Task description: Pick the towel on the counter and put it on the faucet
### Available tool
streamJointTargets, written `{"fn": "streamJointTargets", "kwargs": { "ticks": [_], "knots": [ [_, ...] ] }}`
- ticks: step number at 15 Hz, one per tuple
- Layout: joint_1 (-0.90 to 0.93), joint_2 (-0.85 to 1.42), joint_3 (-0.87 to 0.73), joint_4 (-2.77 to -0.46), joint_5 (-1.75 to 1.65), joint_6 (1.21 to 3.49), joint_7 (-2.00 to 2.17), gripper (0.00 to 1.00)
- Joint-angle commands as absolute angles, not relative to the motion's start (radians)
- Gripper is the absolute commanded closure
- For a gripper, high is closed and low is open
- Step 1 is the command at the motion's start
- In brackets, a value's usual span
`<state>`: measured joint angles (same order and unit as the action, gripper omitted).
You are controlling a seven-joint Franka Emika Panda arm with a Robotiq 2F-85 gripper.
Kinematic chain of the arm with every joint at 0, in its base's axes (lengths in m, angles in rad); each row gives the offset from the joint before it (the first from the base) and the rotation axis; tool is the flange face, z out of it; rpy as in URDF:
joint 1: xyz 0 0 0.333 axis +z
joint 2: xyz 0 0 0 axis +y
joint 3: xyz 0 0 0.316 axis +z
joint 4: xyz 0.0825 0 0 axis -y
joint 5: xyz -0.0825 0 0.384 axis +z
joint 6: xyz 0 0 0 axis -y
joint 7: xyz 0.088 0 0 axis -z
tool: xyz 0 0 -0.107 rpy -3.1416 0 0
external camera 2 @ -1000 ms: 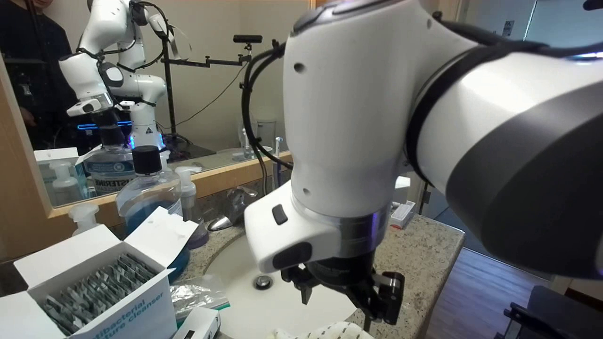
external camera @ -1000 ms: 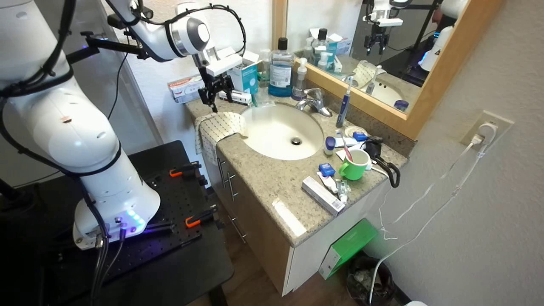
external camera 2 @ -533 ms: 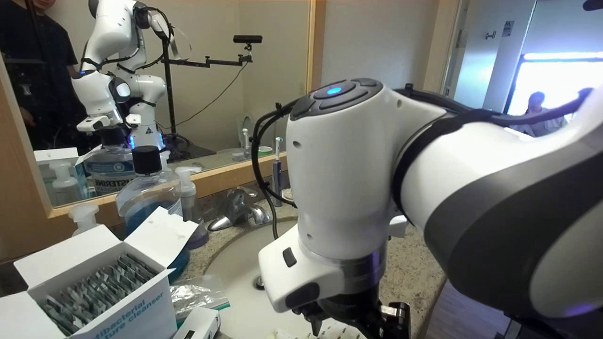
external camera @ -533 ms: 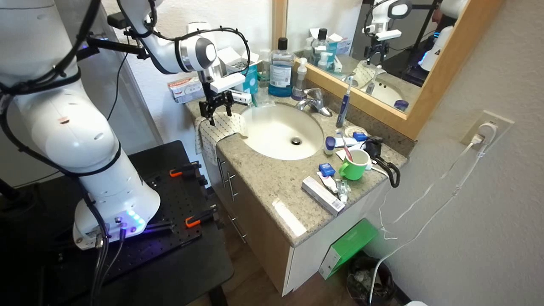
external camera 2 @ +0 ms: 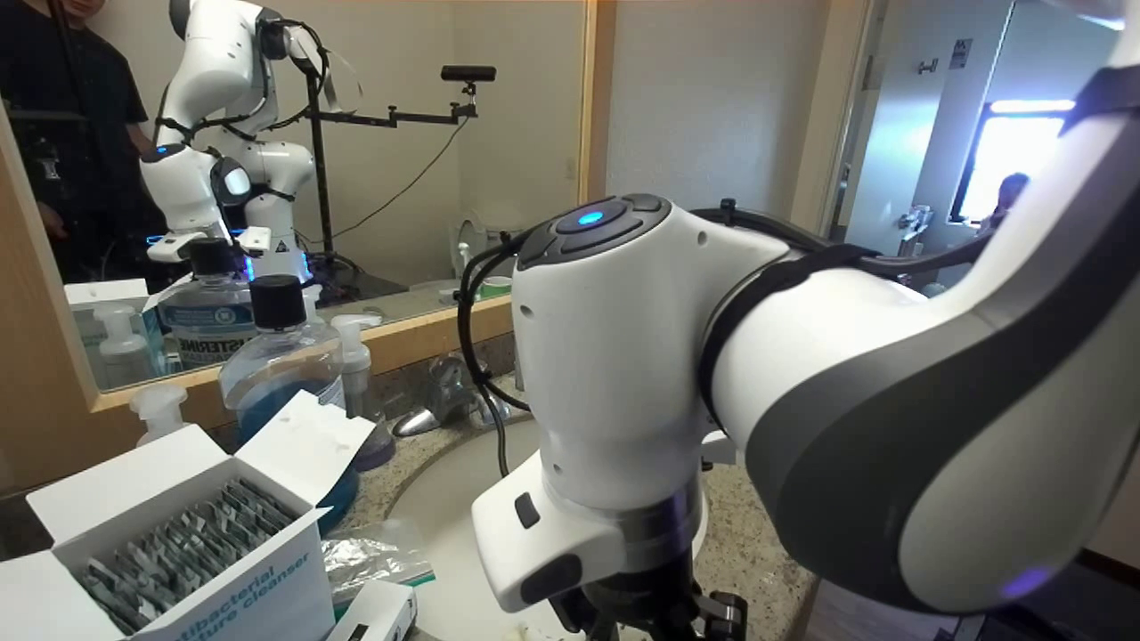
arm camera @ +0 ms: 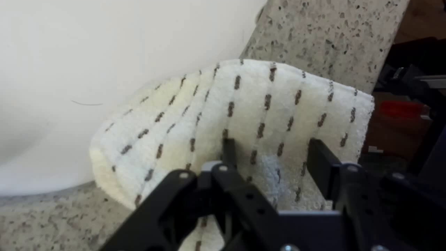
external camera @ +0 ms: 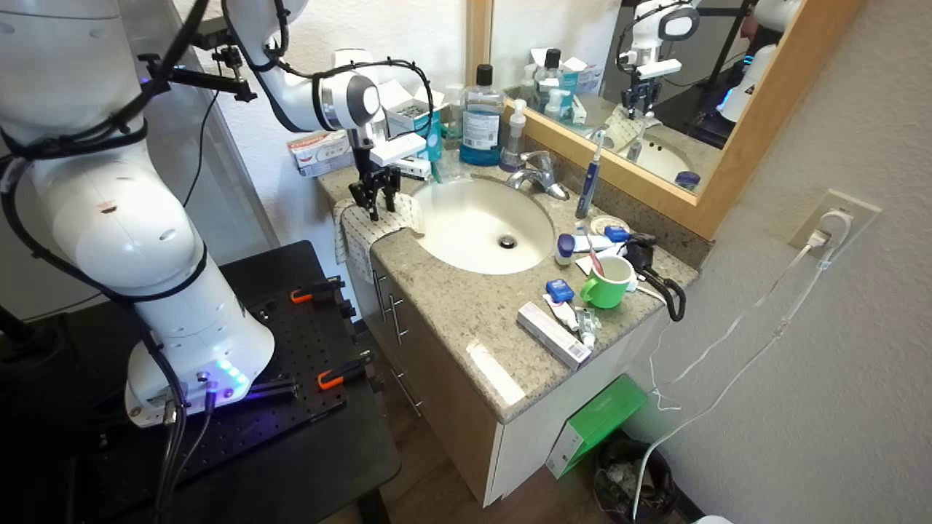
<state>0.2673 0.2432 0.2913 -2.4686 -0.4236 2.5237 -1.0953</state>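
nothing is lifted yet: the towel [arm camera: 264,104] lies on the tabletop [external camera: 437,298], partly hanging over its edge and overlapping the sink [external camera: 466,225]. the hand [arm camera: 271,157] is at the towel, jaws apart, no grip visible. gripping, lifting and hanging seem left. part of the sink separates towel and faucet [external camera: 540,175]; the soap pump [external camera: 514,140] and toothbrush [external camera: 588,185] beside it could get knocked.
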Motion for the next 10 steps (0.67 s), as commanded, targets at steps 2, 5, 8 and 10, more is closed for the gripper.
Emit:
{"fn": "streamJointTargets", "kwargs": {
  "ticks": [2, 5, 8, 10],
  "knots": [
    [0.260, 0.281, 0.296, -2.425, -0.420, 2.516, -1.120, 0.82],
    [0.258, 0.298, 0.295, -2.412, -0.419, 2.517, -1.117, 0.95],
    [0.259, 0.304, 0.294, -2.405, -0.421, 2.519, -1.110, 0.96],
    [0.261, 0.276, 0.299, -2.414, -0.415, 2.506, -1.101, 0.94]
  ]
}}
